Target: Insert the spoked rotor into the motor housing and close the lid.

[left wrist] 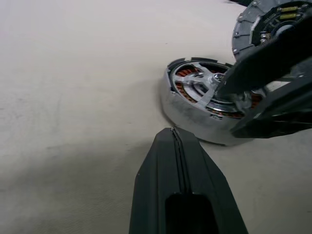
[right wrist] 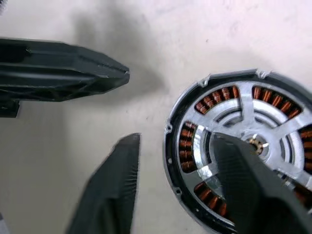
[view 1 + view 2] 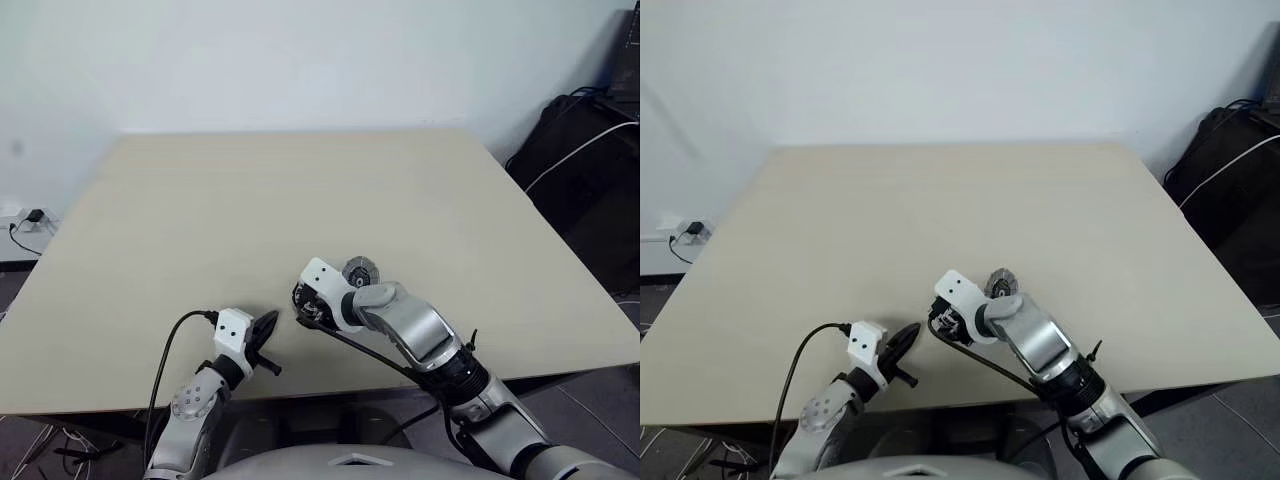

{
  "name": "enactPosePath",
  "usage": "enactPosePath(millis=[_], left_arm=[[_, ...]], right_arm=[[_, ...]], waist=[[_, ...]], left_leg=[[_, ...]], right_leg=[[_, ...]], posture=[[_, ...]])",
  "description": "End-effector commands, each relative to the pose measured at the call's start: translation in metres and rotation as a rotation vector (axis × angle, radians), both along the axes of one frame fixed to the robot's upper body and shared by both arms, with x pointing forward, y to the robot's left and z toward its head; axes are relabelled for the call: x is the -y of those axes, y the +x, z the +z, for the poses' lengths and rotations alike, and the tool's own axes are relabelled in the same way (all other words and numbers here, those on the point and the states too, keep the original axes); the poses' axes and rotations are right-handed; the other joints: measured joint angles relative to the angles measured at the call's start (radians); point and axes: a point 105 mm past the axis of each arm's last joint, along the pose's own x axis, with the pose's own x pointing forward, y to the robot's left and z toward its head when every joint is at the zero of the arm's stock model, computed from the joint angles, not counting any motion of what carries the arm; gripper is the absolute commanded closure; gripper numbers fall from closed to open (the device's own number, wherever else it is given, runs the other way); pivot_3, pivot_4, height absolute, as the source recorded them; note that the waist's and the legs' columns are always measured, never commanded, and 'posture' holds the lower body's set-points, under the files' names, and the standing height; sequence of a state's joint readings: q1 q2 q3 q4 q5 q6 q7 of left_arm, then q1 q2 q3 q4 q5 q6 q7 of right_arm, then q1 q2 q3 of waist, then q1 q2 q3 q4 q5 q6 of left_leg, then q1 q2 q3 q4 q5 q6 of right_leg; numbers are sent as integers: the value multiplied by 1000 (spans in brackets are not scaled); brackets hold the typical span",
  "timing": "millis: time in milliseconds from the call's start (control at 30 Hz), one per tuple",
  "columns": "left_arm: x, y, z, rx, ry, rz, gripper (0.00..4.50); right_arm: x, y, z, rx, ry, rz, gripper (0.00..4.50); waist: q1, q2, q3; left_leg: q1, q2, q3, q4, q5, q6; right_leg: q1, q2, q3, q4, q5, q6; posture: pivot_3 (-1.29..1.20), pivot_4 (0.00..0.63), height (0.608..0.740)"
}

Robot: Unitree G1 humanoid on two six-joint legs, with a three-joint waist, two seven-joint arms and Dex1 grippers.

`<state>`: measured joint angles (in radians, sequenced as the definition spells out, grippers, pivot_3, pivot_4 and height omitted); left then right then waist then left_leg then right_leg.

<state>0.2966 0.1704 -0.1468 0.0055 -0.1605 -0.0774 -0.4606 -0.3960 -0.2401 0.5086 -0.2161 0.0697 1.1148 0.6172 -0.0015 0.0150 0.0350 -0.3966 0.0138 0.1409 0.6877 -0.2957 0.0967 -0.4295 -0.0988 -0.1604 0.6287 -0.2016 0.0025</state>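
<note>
The right gripper (image 2: 175, 190) is hovering over the table (image 3: 300, 190) with its black fingers (image 2: 109, 190) standing apart, gripping nothing: one finger is hanging just outside the rim, the other is sitting over the hub of the spoked rotor (image 2: 253, 141), which is already lying inside the motor housing (image 1: 204, 105), copper windings peeking between the silver spokes. Whether that inner finger is touching the hub, I cannot tell. Just beyond the gripper, on its far side, the lid (image 3: 360, 270) is waiting, leaning up rather than lying flat, dark face and small marks showing. To the gripper's left, the left gripper (image 1: 176, 146) is pointing at the housing with its fingers pressed together, tip close to the rim but apart from it. That lid is looking thin, stiff, smooth metal, light for its size and likely slippery; pinching it across the rim, edge to edge, seems the safest hold. The assembled housing looks heavy enough to stay put, though steadying it from the side would help.
</note>
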Motion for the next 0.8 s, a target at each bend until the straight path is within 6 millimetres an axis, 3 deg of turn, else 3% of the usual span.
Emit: enactPosePath(millis=[33, 200, 300, 367, 467, 633, 800], left_arm=[[-1, 4, 9, 44, -4, -12, 4500], [1, 6, 10, 46, -3, -24, 4500], [1, 7, 11, 53, 1, -28, 4500], [1, 8, 12, 57, 4, -29, 4500], [1, 8, 13, 62, 7, -26, 4500], [-1, 11, 14, 71, 16, -5, 4500], [-2, 11, 15, 69, 13, -2, 4500]], right_arm=[[-17, 5, 47, 109, 181, 48, 2127], [-33, 8, 110, 243, 506, 34, 2127], [-27, 21, 146, 392, 657, -94, 2769], [-18, 27, 159, 524, 676, -159, 3428], [1, 39, 175, 707, 659, -287, 4444], [45, 57, 186, 982, 482, -486, 4478], [94, 67, 171, 1040, 287, -646, 4478]], waist=[[-3, 0, 0], [-6, 0, 0], [-6, 0, 0], [-6, 0, 0], [-9, 0, 0], [-10, 0, 0], [-10, 0, 0]], left_leg=[[0, 0, 0, 0, 0, 0], [0, 0, 0, -4, 0, 0], [0, 0, 0, -4, 0, 0], [0, 0, 0, -4, 0, 0], [0, -1, 1, -4, 0, 0], [0, -1, 3, -4, 1, -1], [1, -1, 3, -5, 2, -3]], right_leg=[[0, 0, 0, 0, 0, 0], [-1, 1, -1, 0, 1, 2], [-1, 1, -1, 0, 1, 2], [-1, 1, 0, -1, 1, 2], [-1, 1, 2, -2, 1, 2], [-1, 2, 3, -1, 1, 2], [-1, 2, 4, -1, -1, -1]], posture=[[0, 0, 740], [0, 0, 740], [0, 0, 740], [0, 0, 740], [0, 0, 740], [0, 0, 740], [0, 0, 740]])
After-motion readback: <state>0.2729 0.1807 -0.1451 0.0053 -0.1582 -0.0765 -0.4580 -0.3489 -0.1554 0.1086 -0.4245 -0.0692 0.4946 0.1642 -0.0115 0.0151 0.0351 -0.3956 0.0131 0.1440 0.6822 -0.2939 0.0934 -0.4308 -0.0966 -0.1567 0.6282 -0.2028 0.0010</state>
